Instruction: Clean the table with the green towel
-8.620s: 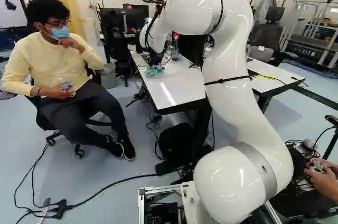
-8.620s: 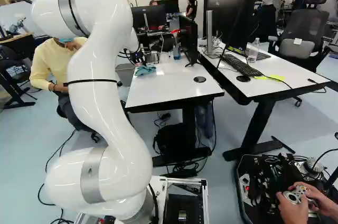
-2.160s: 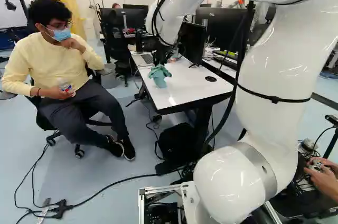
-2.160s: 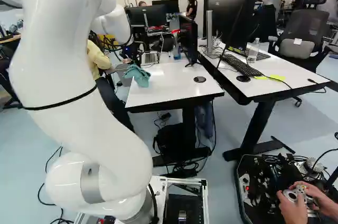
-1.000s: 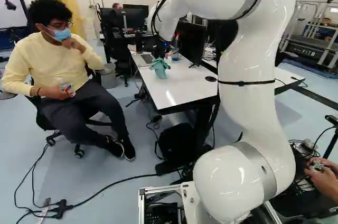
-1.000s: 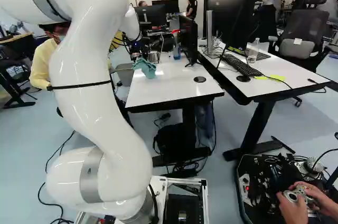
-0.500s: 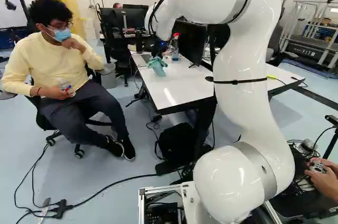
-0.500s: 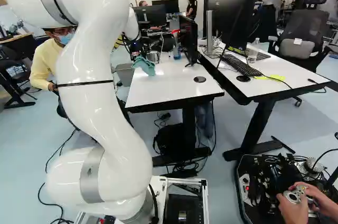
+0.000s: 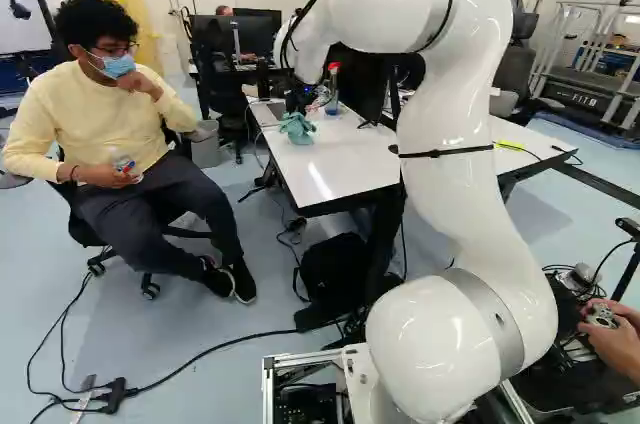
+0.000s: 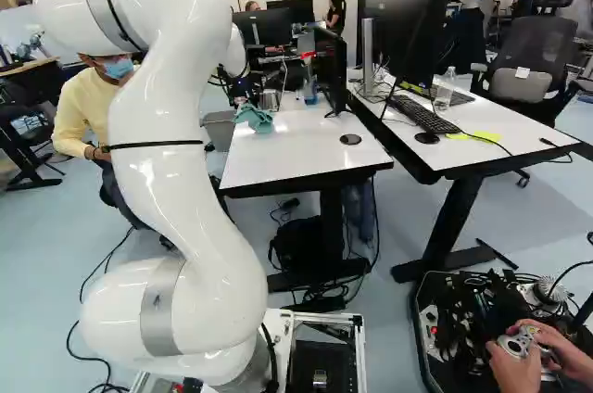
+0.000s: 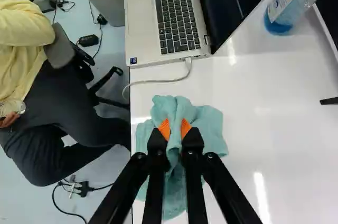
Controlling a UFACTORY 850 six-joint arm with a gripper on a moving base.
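We pinch the green towel [image 11: 211, 129] beneath the end effector [image 9: 299, 102]; our arm [image 9: 455, 94] arches downward at the left base view's upper middle.

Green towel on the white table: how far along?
Done: pickup, the gripper is shut on the towel. In hand: probably wiping, towel at the table's edge near the laptop. Left: likely the wide white stretch beside the towel, though no mark shows what's already wiped.
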